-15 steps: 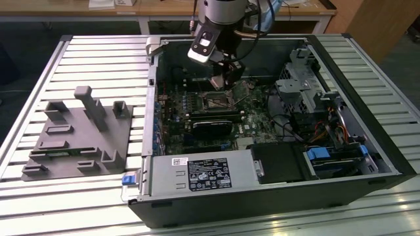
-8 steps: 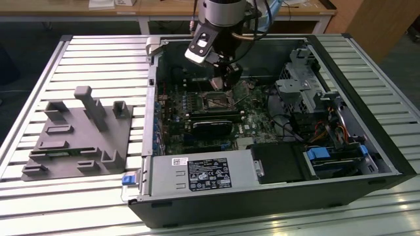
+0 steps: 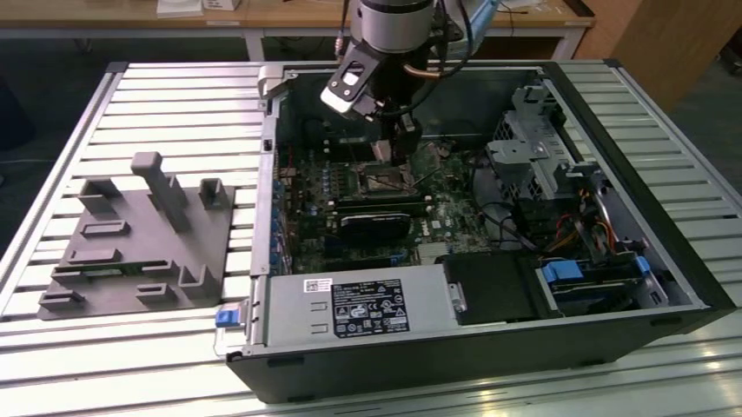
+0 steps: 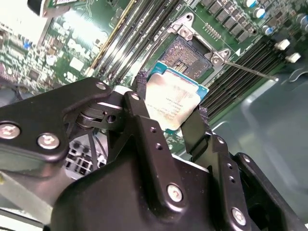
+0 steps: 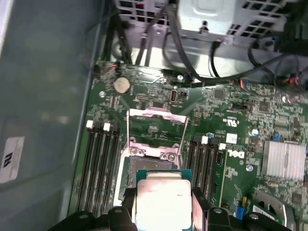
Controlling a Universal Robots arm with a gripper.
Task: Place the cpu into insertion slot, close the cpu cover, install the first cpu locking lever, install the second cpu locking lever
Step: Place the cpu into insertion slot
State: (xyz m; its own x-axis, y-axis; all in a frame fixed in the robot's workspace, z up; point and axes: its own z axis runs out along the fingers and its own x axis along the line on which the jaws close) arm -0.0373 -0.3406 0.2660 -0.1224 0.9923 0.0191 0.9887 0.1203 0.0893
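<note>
Hand (image 4: 171, 97) is clamped on the cpu (image 4: 175, 104), fingers (image 4: 195, 131) pinching two opposite edges with the metal lid facing up. In the exterior view the hand (image 3: 401, 143) is inside the open computer case (image 3: 603, 226) on the slatted table (image 3: 174, 95), directly above the motherboard (image 3: 347, 213). The cpu is not seated: in both wrist views it hangs above and partly in front of the insertion slot (image 4: 186, 54), apart from it, and looks tilted against the board in the second wrist view, though that may be camera angle. The cpu cover (image 5: 155, 113) is flipped open beyond the slot, and one thin locking lever (image 4: 250, 70) is swung out to the side, so the path looks clear. Step in hand reads as cpu placement, early in the task. To do it well: square the chip's edges to the slot frame, match the corner mark and notches, level it flat, and come down straight with no side slide. The contact field probably bends easily, so the chip should drop in under near-zero force. Grip should be eased only once the chip sits flush.
</note>
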